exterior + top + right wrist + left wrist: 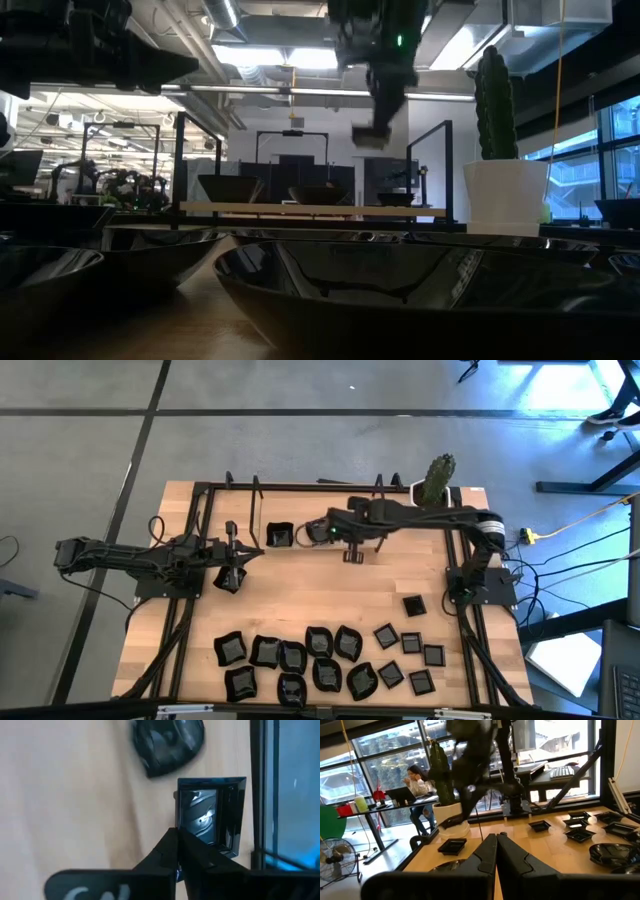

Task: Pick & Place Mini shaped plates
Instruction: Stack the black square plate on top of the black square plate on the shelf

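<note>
Right gripper [176, 834]: closed, fingers pressed together, pointed down at the wooden worktop [300, 600]. Tips over the edge of a square plate [220, 815] lying just beside a black frame rail [256, 795]. Cannot tell whether tips touch that plate. Rounded plate [167, 742] near it, apart from it. White marking on the gripper body cut off, not readable.

Left gripper [496, 840]: closed, fingers together, nothing between them. Held level above the worktop, by its left edge, about midway along.

Black frame [300, 488] along the far, left and right edges.

White pot with green cactus [436, 478]: upright, at the far right corner.

Mini shaped plates [320, 660]: glossy black, main group spread along the near edge.
- Rounded and wavy-edged ones toward the left and middle, several touching or overlapping.
- Small flat squares [410, 644] toward the right, mostly apart from one another.
- Lone flat square [413, 605] nearer the right edge, clear of the group.
- Dish toward the far edge, left of middle.

Beyond the worktop: a person [417, 782] seated at a desk.
</note>
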Tool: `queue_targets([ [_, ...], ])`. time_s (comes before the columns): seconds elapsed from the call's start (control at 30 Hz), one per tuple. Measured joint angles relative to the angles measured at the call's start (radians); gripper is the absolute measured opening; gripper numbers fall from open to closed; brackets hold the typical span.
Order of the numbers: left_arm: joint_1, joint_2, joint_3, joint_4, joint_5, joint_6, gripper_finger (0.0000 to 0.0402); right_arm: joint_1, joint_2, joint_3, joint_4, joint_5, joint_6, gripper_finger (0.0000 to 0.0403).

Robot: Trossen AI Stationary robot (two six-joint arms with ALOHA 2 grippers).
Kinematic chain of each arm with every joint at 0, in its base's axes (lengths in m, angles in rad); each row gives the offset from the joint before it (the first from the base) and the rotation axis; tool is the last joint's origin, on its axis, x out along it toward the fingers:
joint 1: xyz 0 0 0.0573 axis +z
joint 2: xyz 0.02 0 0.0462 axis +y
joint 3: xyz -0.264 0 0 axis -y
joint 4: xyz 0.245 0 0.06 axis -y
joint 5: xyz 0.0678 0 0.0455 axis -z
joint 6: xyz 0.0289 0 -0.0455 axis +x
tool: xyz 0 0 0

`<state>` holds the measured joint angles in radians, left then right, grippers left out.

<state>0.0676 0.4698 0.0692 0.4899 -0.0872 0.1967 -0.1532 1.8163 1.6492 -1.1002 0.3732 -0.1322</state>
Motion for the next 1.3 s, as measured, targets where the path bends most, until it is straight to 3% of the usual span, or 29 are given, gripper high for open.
queue_targets([
  [0.37, 0.0, 0.0, 0.0, -0.002, 0.0, 0.006, 0.0006, -0.14, 0.011, -0.116, 0.012, -0.005, 0.043, 0.0014],
  [1.1, 0.0, 0.0, 0.0, -0.001, 0.0, 0.008, 0.0006, -0.146, 0.01, -0.214, 0.148, -0.013, -0.012, 0.0021],
  [1.3, 0.0, 0.0, 0.0, -0.001, -0.001, 0.008, 0.0006, -0.146, 0.01, -0.214, 0.147, -0.093, -0.031, 0.0018],
])
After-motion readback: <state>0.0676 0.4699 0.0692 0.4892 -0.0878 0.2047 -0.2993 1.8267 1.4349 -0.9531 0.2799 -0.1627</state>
